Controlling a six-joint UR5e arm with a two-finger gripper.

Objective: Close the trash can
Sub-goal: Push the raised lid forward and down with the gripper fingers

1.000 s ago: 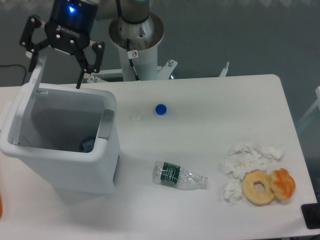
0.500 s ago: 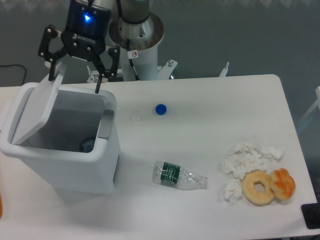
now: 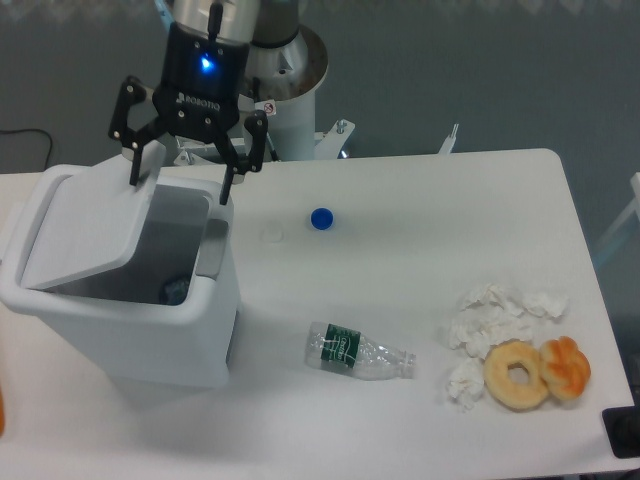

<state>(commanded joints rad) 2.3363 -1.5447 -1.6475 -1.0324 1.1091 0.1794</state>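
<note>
The trash can (image 3: 120, 300) stands at the left side of the white table (image 3: 420, 210), its lid (image 3: 85, 230) tilted partway down over the opening, hinged along the left edge, with a gap left on the right where the dark inside and a small blue item at the bottom show. The gripper (image 3: 182, 178) hangs over the far edge of the can with its 2 black fingers spread wide and nothing between them; the left-hand fingertip (image 3: 134, 175) is at the far edge of the lid, though contact cannot be made out. A blue bottle cap (image 3: 321, 218) lies on the table right of the can, with a small white cap (image 3: 271, 234) just beside it. Nearer, a clear plastic bottle (image 3: 358, 352) with a green label lies on its side. At the right, crumpled tissues (image 3: 490, 318) sit next to a doughnut and a bread roll that touch each other.
</note>
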